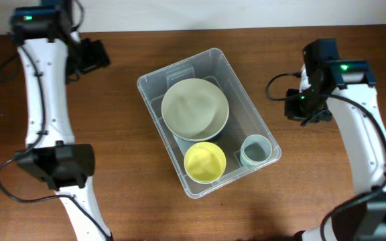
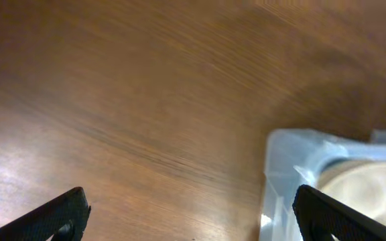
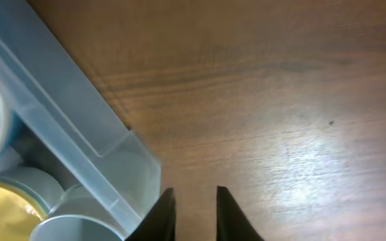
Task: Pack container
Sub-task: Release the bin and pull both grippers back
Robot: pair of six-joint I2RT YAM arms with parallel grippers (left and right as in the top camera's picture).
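Overhead: large rectangular clear plastic container (image 1: 245, 110) is seated centrally on brown wooden table (image 1: 146, 201), loaded with pale green bowl (image 1: 195, 108), yellow bowl (image 1: 204, 162) and pale blue cup (image 1: 254, 150). Left wrist: left gripper (image 2: 189, 214) is spread wide, empty, container corner nearby. Right wrist: right gripper (image 3: 194, 211) is parted narrowly, nothing clasped, container alongside.

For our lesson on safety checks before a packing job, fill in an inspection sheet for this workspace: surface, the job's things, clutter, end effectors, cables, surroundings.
Surface: brown wooden table, glossy grain.
Job's things: clear container holding a large pale bowl, a yellow bowl and a pale blue-green cup.
Clutter: nothing seen.
End effectors: left end effector wide open, empty, beside a container corner; right end effector parted by a narrow gap, empty, beside the container wall.
Cables: black cables loop off both arms, none in the container.
Surroundings: pale strip beyond the far table edge.
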